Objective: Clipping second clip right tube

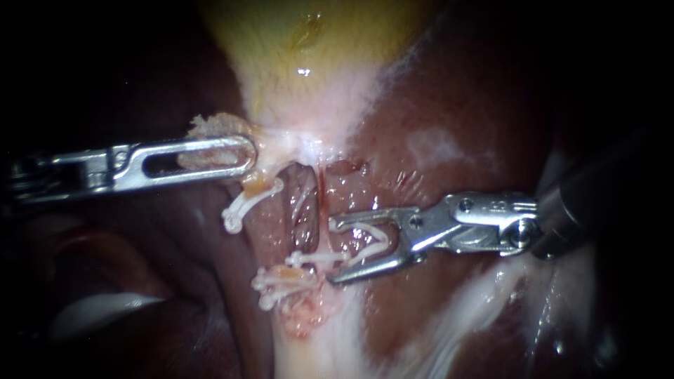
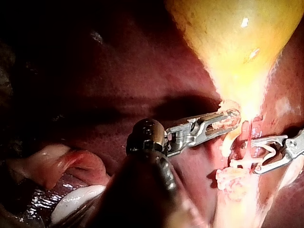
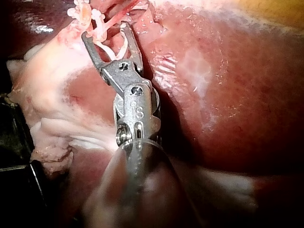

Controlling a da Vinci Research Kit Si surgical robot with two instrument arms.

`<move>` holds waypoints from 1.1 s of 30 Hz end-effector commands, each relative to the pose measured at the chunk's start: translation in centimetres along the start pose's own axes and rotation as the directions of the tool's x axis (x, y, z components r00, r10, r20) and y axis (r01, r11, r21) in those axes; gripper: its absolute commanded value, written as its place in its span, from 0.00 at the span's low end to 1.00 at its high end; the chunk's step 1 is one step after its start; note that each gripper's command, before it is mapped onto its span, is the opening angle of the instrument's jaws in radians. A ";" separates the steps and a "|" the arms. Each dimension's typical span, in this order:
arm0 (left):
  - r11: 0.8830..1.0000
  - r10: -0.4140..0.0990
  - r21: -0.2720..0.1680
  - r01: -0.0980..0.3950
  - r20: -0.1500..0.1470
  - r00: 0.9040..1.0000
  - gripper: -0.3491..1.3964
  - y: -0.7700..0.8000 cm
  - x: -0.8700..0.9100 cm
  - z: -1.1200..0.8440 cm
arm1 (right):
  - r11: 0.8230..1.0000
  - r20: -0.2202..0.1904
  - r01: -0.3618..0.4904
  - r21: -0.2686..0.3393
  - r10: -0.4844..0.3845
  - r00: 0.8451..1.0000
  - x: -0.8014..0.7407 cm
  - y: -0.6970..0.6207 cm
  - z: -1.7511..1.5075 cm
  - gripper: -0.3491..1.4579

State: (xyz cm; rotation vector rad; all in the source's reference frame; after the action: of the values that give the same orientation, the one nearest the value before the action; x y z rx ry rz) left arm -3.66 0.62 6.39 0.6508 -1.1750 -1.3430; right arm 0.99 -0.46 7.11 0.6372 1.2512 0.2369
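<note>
My right instrument (image 1: 335,250) comes in from the right. Its jaws stand wide apart and hold an open white clip (image 1: 375,242) between them. The thin red right tube (image 1: 321,200) runs down just at the jaw tips. A closed white clip (image 1: 309,258) lies across it beside the lower jaw. In the right wrist view the same jaws (image 3: 105,29) carry the clip (image 3: 114,47). My left instrument (image 1: 214,158) comes in from the left. Its slotted jaws are shut on pale tissue at the neck of the yellow gallbladder (image 1: 316,42), as the left wrist view (image 2: 223,121) also shows.
A white clip (image 1: 249,203) sits on the left tube, with more white clips (image 1: 281,284) bunched lower down. Dark red liver (image 1: 456,105) lies all around. Whitish tissue strands (image 1: 484,295) run under my right instrument's shaft.
</note>
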 end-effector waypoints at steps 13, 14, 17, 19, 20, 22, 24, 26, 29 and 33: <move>1.000 0.000 0.000 0.000 0.000 1.000 0.00 0.00 0.00 0.00 | 0.996 -0.021 -0.091 0.002 0.091 0.996 0.01 0.03 0.01 0.47; 1.000 0.000 0.000 0.000 0.000 1.000 0.00 0.00 0.00 0.00 | 0.995 -0.028 -0.103 0.002 0.103 0.994 0.01 0.04 0.02 0.47; 1.000 0.000 0.000 0.000 0.000 1.000 0.00 0.00 0.00 0.00 | 0.988 -0.035 -0.156 0.009 0.157 0.987 0.03 0.06 0.06 0.47; 1.000 0.000 0.000 0.000 0.000 1.000 0.00 0.00 0.00 0.00 | 0.982 -0.044 -0.186 0.017 0.187 0.981 0.03 0.07 0.08 0.47; 1.000 0.000 0.000 0.000 0.000 1.000 0.00 0.00 0.00 0.00 | 0.981 -0.047 -0.192 0.017 0.192 0.980 0.04 0.07 0.10 0.47; 1.000 0.000 0.000 0.000 0.000 1.000 0.00 0.00 0.00 0.00 | 0.978 -0.051 -0.209 0.019 0.210 0.976 0.04 0.08 0.13 0.47; 1.000 0.000 0.000 0.000 0.000 1.000 0.00 0.00 0.00 0.00 | 0.975 -0.050 -0.220 0.024 0.221 0.974 0.03 0.08 0.16 0.47; 1.000 0.000 0.000 0.000 0.000 1.000 0.00 0.00 0.00 0.00 | 0.974 -0.050 -0.225 0.025 0.226 0.973 0.03 0.08 0.20 0.47; 1.000 0.000 0.000 0.000 0.000 1.000 0.00 0.00 0.00 0.00 | 0.970 -0.060 -0.241 0.034 0.242 0.968 0.02 0.09 0.25 0.47; 1.000 0.000 0.000 0.000 0.000 1.000 0.00 0.00 0.00 0.00 | 0.965 -0.075 -0.256 0.050 0.259 0.963 0.02 0.10 0.31 0.47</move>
State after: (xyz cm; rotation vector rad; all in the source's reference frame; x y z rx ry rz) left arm -3.66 0.62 6.39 0.6508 -1.1755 -1.3426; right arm 1.31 -0.47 7.20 0.8385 1.2528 0.4645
